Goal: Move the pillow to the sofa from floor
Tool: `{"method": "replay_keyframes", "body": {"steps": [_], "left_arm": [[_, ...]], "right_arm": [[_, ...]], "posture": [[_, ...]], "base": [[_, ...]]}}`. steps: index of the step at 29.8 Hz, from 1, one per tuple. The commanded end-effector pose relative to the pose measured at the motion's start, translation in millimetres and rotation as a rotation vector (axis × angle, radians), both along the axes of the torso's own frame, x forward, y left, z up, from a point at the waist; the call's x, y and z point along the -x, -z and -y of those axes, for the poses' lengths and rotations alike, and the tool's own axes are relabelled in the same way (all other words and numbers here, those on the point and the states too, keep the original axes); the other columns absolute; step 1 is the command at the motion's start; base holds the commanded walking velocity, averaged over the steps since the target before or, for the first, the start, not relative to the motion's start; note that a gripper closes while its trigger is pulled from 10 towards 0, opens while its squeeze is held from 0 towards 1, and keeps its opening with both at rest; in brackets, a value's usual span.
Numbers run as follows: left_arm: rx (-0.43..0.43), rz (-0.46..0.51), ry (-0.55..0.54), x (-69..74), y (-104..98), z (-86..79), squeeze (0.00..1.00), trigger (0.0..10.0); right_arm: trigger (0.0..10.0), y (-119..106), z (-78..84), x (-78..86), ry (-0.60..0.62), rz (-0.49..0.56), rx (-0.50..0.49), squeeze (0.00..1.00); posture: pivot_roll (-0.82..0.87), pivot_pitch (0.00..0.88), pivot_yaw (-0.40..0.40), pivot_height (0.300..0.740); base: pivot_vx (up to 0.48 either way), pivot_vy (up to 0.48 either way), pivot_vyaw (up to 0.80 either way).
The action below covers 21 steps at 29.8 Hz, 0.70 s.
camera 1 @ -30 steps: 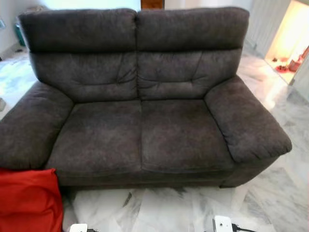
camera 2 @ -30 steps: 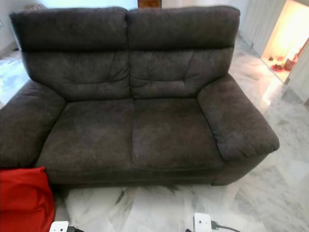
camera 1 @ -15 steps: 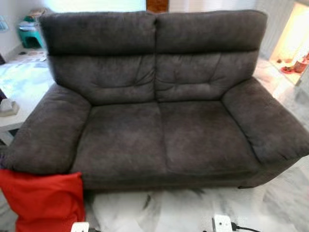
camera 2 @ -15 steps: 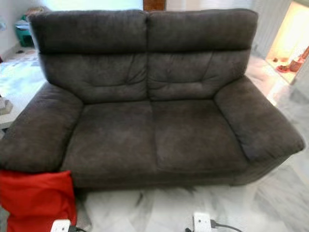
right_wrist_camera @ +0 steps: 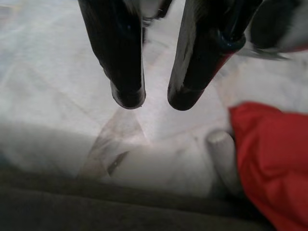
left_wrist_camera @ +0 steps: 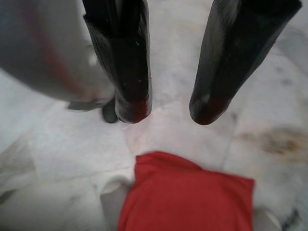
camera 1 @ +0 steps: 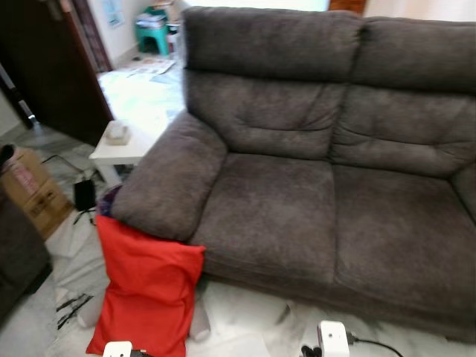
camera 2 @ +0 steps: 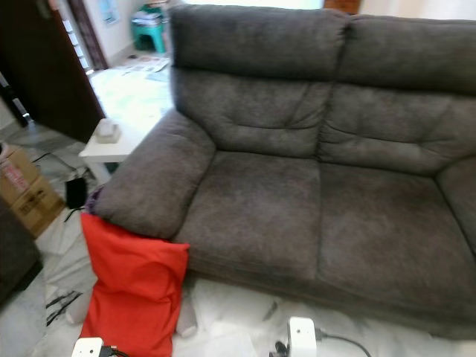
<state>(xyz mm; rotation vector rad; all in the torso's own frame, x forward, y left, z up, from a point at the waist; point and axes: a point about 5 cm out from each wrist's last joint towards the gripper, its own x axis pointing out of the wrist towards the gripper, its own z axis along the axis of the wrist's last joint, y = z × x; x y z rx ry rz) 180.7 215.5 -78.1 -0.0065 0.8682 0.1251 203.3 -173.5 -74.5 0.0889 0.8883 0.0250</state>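
A red pillow [camera 1: 148,286] stands on the marble floor, leaning against the front of the left armrest of a dark grey two-seat sofa [camera 1: 320,201]. The pillow [left_wrist_camera: 187,197] lies below my left gripper [left_wrist_camera: 166,110], whose two black fingers hang open above the floor with nothing between them. My right gripper [right_wrist_camera: 149,98] also hangs open over the floor in front of the sofa, with the pillow's edge [right_wrist_camera: 269,159] off to one side. Both seat cushions are bare.
A low white side table [camera 1: 126,145] with a small object on it stands left of the sofa. A cardboard box [camera 1: 30,193] and a dark door are further left. Cables and a black device [camera 1: 84,195] lie on the floor. A grey cylinder [camera 1: 199,323] lies beside the pillow.
The camera has turned left: the sofa has shifted right in view, and the whole pillow, side table, box and door have come into sight. The pillow itself has not moved.
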Motion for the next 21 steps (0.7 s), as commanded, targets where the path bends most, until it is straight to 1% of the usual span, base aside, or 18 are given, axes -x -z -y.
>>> {"method": "replay_keyframes", "body": {"steps": [1, 21], "left_arm": [[-0.005, -0.037, -0.008, 11.5, 4.8, -4.1, 0.00, 10.0], [-0.003, -0.031, -0.011, 10.5, 4.3, -4.1, 0.00, 10.0]], "right_arm": [[10.0, 0.6, -4.7, 0.4, -0.007, -0.002, -0.009, 0.00], [10.0, -0.7, -5.3, -1.9, -0.015, 0.005, -0.012, 0.00]], "posture": [[0.09, 0.081, -0.011, 0.740], [0.09, 0.079, -0.012, 0.740]], "base": [[0.000, 0.000, 0.80], [0.000, 0.000, 0.80]]}}
